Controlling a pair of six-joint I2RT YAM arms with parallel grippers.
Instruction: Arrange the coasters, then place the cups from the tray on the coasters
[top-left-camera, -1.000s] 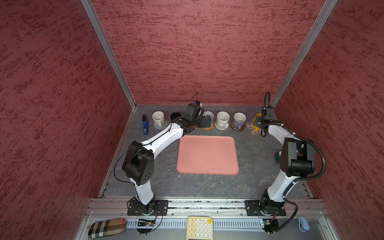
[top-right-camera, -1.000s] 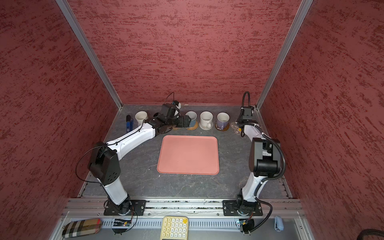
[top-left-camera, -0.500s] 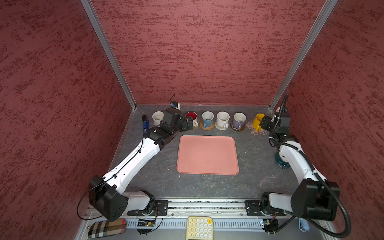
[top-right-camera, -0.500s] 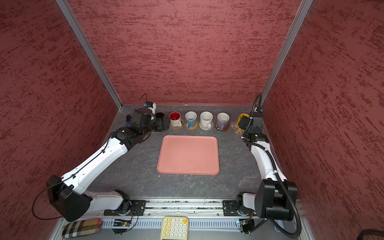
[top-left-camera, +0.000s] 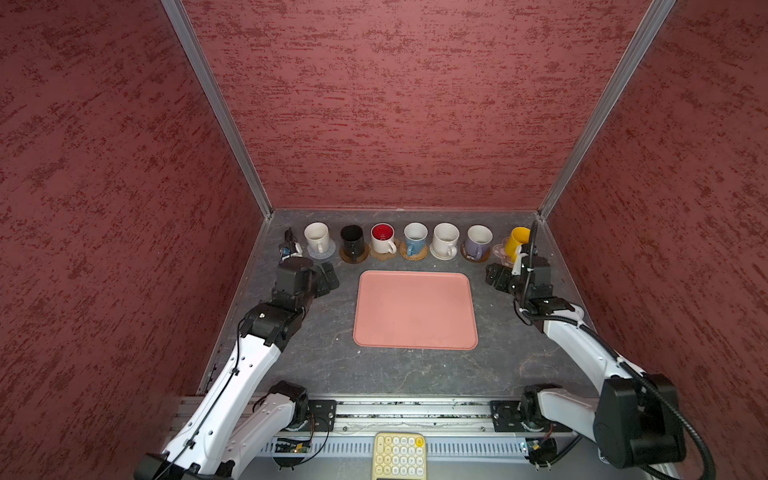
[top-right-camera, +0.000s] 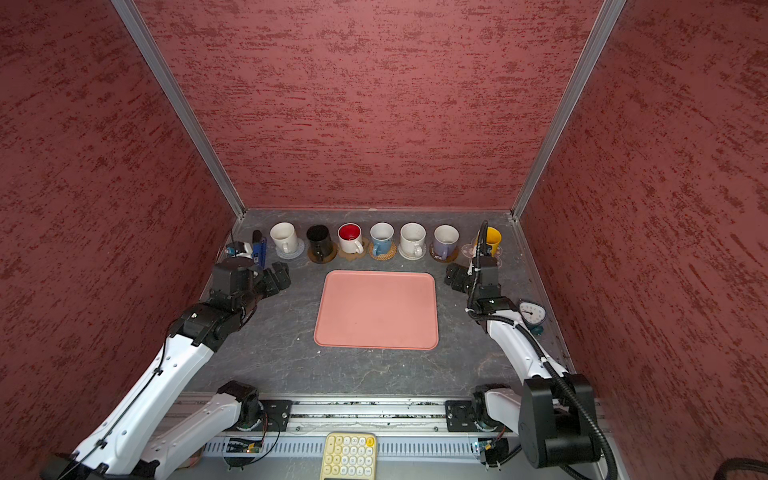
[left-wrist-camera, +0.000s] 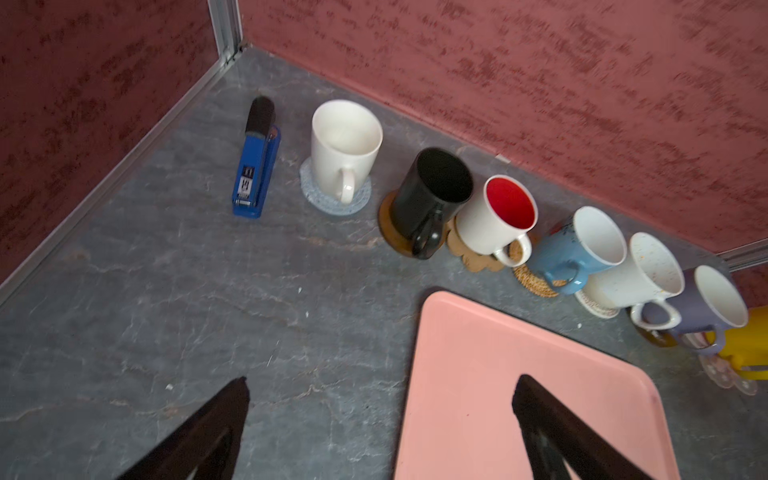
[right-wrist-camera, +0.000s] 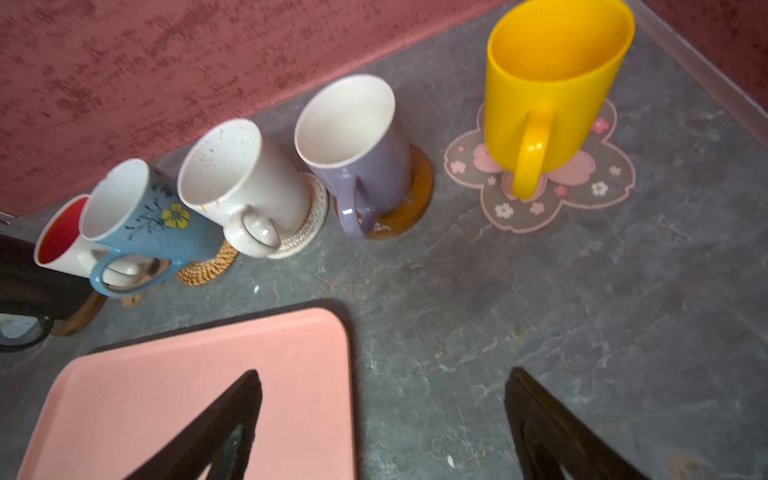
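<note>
Seven cups (top-left-camera: 415, 239) stand in a row by the back wall, each on one of the coasters (top-left-camera: 321, 253). The tray (top-left-camera: 415, 309) lies before them on the counter (top-left-camera: 324, 361). The left pincer (left-wrist-camera: 382, 380) and right pincer (right-wrist-camera: 384, 371) hang released near its far corners.

1. A blue stapler (left-wrist-camera: 254, 168) lies on the grey table (left-wrist-camera: 166, 291), near its back left corner;
2. a yellow keypad (top-left-camera: 399, 456) sits at the front edge;
3. a teal clock (top-right-camera: 531, 314) stands at the table's right side.

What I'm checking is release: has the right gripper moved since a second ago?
Yes. The right gripper drew back from the yellow mug toward the front, now by the far right corner of the tray.
</note>
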